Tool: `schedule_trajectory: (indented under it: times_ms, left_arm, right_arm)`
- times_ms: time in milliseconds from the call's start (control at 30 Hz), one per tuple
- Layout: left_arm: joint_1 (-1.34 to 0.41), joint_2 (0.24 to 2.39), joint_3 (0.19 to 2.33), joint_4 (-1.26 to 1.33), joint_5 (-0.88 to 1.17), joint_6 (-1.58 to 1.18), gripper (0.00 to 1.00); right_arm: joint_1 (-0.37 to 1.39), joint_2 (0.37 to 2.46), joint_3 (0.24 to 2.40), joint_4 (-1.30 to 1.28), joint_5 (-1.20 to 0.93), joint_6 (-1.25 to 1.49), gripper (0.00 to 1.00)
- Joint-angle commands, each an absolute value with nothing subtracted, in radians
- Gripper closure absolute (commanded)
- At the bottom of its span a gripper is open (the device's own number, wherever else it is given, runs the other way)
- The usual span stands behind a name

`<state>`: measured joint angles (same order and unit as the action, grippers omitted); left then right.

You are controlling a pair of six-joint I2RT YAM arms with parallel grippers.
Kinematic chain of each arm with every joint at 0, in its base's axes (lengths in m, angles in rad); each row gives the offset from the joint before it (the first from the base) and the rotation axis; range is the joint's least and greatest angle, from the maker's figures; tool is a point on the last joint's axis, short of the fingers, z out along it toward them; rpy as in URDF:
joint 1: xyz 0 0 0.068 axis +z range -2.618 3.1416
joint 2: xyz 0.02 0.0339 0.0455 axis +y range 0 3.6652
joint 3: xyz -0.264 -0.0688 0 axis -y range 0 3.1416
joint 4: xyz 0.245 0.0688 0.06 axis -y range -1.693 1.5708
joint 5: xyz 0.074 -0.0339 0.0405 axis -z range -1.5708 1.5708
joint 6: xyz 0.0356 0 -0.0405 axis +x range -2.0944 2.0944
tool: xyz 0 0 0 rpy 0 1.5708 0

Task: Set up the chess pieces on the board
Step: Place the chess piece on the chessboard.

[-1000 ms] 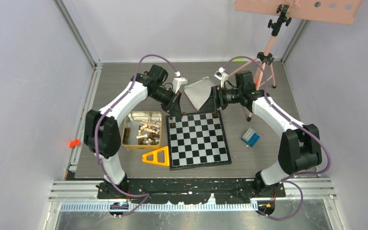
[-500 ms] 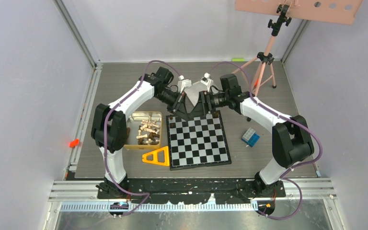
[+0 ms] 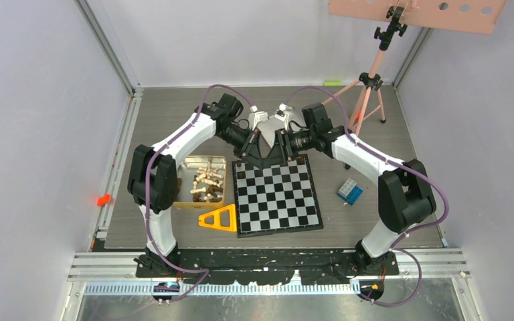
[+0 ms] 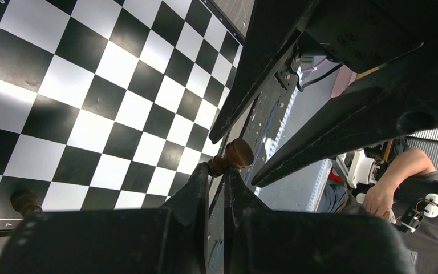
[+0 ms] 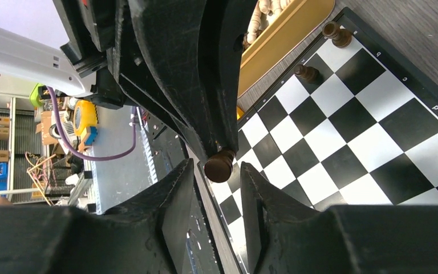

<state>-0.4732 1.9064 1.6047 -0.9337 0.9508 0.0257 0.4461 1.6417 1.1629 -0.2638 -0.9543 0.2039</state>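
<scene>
My left gripper (image 3: 255,148) hovers above the far edge of the board (image 3: 278,194), shut on a dark brown chess piece (image 4: 234,155). It grips the piece's narrow upper part, so the round base sticks out past the fingertips (image 4: 201,174). My right gripper (image 3: 280,147) faces it, open, with its jaws on either side of that base (image 5: 219,165) and not touching it. Two dark pieces stand near the board's far left corner (image 5: 337,33) (image 5: 307,72); one shows in the left wrist view (image 4: 25,201). Several pale and dark pieces lie in the gold tin (image 3: 201,180).
A yellow triangle block (image 3: 219,219) lies left of the board's near corner. A blue block (image 3: 350,191) lies to the board's right. A pink tripod (image 3: 368,80) stands at the back right. The two grippers crowd each other above the board's far edge.
My right arm has swung left and closed in on the left gripper. My left gripper has shifted slightly right with the dark piece in it, and the two now meet tip to tip.
</scene>
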Motion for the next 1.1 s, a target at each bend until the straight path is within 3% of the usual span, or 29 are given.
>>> schedule_trajectory:
  times_ms: [0,233,467,600,700,900,1067]
  left_arm:
    - [-0.481,1.901,1.632,-0.937,0.973,0.029,1.0]
    - [-0.483,1.895,1.632,-0.941,0.975,0.042,0.99]
    - [-0.478,1.858,1.642,-0.979,0.981,0.129,0.74]
    - [-0.455,1.818,1.65,-0.994,1.011,0.179,0.56]
    - [-0.433,1.796,1.644,-0.977,1.052,0.188,0.48]
    - [-0.414,1.758,1.592,-0.892,1.16,0.229,0.41]
    - [-0.414,1.684,1.498,-0.656,1.146,0.235,0.39]
  right_arm:
    - [0.454,1.651,1.212,-0.268,-0.945,0.18,0.61]
    - [0.456,1.655,1.222,-0.277,-0.925,0.179,0.79]
    - [0.438,1.613,1.22,-0.297,-0.891,0.169,0.99]
    - [0.406,1.578,1.207,-0.297,-0.893,0.184,0.99]
    - [0.388,1.555,1.196,-0.287,-0.916,0.206,0.99]
    - [0.343,1.555,1.165,-0.111,-1.026,0.445,0.99]
    - [0.334,1.565,1.16,0.029,-1.073,0.592,0.99]
